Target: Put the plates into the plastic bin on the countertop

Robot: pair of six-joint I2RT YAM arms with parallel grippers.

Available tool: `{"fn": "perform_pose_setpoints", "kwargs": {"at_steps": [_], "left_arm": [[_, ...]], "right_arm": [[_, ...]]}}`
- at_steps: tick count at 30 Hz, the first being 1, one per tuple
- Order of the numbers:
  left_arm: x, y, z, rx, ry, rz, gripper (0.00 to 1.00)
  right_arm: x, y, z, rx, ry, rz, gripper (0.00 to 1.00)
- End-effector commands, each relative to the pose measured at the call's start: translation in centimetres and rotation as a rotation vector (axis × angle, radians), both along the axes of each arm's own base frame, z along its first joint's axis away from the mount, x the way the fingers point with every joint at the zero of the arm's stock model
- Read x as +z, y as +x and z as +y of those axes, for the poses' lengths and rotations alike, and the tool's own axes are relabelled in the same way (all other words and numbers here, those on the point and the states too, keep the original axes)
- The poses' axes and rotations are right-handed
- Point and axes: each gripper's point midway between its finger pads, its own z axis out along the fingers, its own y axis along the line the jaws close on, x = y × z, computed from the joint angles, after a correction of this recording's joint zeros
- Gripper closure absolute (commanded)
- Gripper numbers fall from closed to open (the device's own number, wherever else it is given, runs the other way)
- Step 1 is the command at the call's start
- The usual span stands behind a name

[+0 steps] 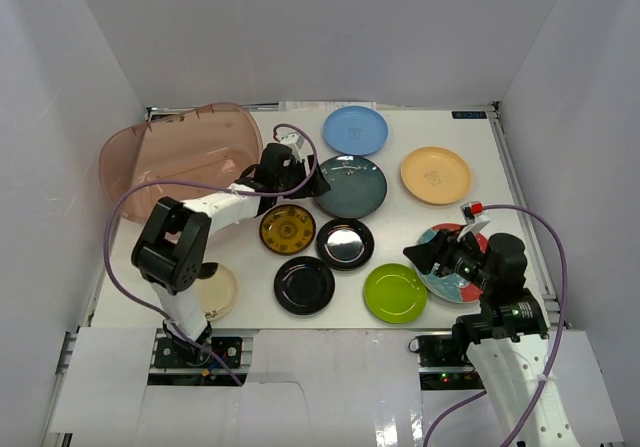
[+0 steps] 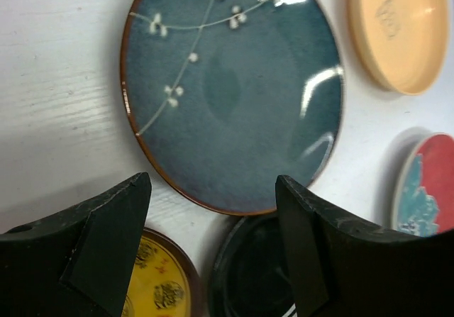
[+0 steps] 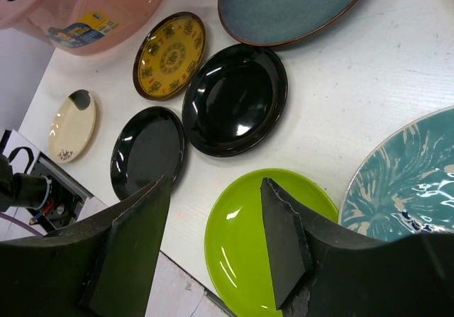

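Several plates lie on the white countertop [image 1: 470, 157]: light blue [image 1: 355, 130], dark teal [image 1: 350, 186], orange-yellow [image 1: 436, 175], yellow-patterned [image 1: 287, 229], two glossy black ones [image 1: 345, 243] [image 1: 304, 285], lime green [image 1: 395, 293], cream [image 1: 216, 290] and red-and-teal [image 1: 448, 267]. The pinkish plastic bin [image 1: 170, 152] stands at the back left, no plate showing in it. My left gripper [image 2: 213, 189] is open and empty above the near rim of the dark teal plate [image 2: 234, 90]. My right gripper [image 3: 213, 189] is open and empty, hovering over the red-and-teal plate.
White walls enclose the table on three sides. Metal rails run along the table's left and right edges [image 1: 515, 182]. Purple cables [image 1: 125, 207] loop from both arms. The bin's label shows in the right wrist view [image 3: 85, 30].
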Motion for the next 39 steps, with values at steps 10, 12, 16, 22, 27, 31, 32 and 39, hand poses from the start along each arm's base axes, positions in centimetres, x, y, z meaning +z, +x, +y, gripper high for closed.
{"fn": "perform_pose_setpoints", "kwargs": {"at_steps": [10,12,16,22,27,31,32,39], "left_arm": [[-4.6,5.4,-0.1,0.016,0.051,0.002,0.32],[-5.9,5.2,-0.5,-0.005,0.043,0.025,0.36],[-7.0,4.7,-1.5,-0.031,-0.015,0.058,0.52],[-6.3,4.2,-1.5,-0.014,-0.062,0.054,1.0],[-3.1,3.3,-1.4,0.003,-0.123,0.028,1.0],[1.8,1.8,-1.9,-0.023,-0.237,-0.014,1.0],[4.5,1.4,-1.9,-0.029,-0.274,-0.053,1.0],[18.3,-1.8,-0.6,-0.058,-0.454,-0.217,1.0]], "right_arm": [[-1.3,-0.5,0.5,0.045,-0.003,0.005,0.4],[-1.3,-0.5,0.4,0.043,-0.003,0.006,0.4],[-1.7,-0.5,0.6,0.046,0.009,0.021,0.4],[-1.7,-0.2,0.9,0.043,0.037,0.036,0.4],[-1.5,0.3,1.1,0.031,0.067,0.047,0.29],[-1.4,1.1,1.1,0.011,0.083,0.048,0.12],[-1.4,1.3,1.0,-0.002,0.082,0.051,0.08],[0.2,1.4,1.2,0.007,0.093,0.032,0.04]]}}
